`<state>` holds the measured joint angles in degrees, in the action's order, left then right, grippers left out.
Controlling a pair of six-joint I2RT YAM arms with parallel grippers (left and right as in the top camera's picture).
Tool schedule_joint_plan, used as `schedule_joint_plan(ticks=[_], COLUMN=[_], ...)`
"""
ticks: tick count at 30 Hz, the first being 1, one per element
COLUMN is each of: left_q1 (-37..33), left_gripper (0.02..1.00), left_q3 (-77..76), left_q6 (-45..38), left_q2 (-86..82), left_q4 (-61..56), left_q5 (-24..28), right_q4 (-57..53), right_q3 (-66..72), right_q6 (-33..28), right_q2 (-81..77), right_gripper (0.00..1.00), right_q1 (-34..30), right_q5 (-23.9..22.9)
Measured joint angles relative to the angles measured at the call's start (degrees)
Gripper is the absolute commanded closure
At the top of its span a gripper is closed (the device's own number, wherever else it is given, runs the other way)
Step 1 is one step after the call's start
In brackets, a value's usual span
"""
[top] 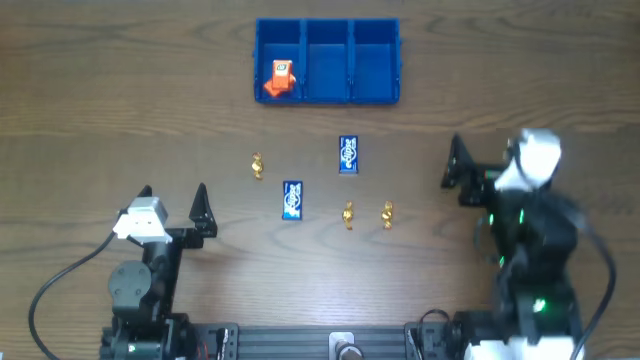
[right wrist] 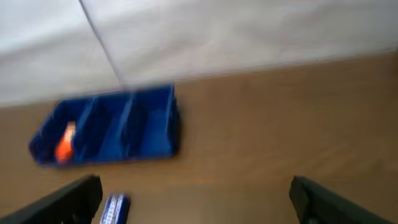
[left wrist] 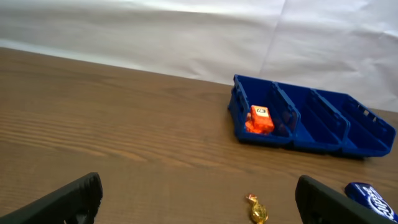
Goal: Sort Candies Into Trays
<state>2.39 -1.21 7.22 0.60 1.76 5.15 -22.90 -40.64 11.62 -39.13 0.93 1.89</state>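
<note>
Sorting is partly done, by my reading: the orange candy (top: 280, 80) is lying in the left compartment of the tray (top: 327, 98) at the far side of the tabletop (top: 110, 100), and I am making out nothing in the middle and right compartments. Five pieces are lying loose between tray and arms: far blue candy (top: 348, 155), near blue candy (top: 292, 200), left gold candy (top: 257, 165), and, side by side but apart, middle gold candy (top: 347, 215) and right gold candy (top: 386, 213). Left pincer (top: 174, 203) is hanging wide open and holding nothing, close to its base and apart from every piece; the left gold candy is lying nearest ahead of it. Right pincer (top: 450, 163) is likewise gaping wide and carrying nothing, off to the right of the far blue candy. Step in hand, as I judge it: picking out and approaching the next piece, with no grasp begun. The next move is calling for lowering one open pincer astride a single candy, closing on it, then carrying it to a compartment other than the orange one.
</note>
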Motion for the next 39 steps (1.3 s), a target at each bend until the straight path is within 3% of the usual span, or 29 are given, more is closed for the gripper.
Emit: schedule_joint_plan(ticks=[3,11,19,23,29,39], left_q1=[0.00,0.00,0.00,0.00,0.00,0.00], left_gripper=[0.020,0.020,0.020,0.020,0.020,0.020], left_q3=[-0.02,-0.07,-0.07,-0.07,-0.07,-0.07], left_q6=[-0.02,-0.02,-0.02,-0.02,-0.02,-0.02], left_q2=[-0.02,0.02,0.00,0.00,0.00,0.00], left_q4=[0.07,0.13,0.13,0.13,0.13,0.13], left_q5=[0.07,0.04,0.07,0.07,0.04,0.07], right_q4=[-9.01,-26.84,-30.25,-29.97,-28.24,-25.86], right_q3=[-13.29,-37.40,-43.21,-43.32,-43.56,-43.63], right_q6=[1.01,8.46,20.70,26.58,31.32,35.56], right_q2=[-15.63,-46.82,-63.93,-68.72,-76.06,-80.65], right_gripper=[0.003,0.003,0.003,0.003,0.009,0.240], right_q1=[1.51,21.40,40.39,46.12,48.83,48.81], right_q5=[2.60,5.14,3.17,0.79,-2.03,-6.88])
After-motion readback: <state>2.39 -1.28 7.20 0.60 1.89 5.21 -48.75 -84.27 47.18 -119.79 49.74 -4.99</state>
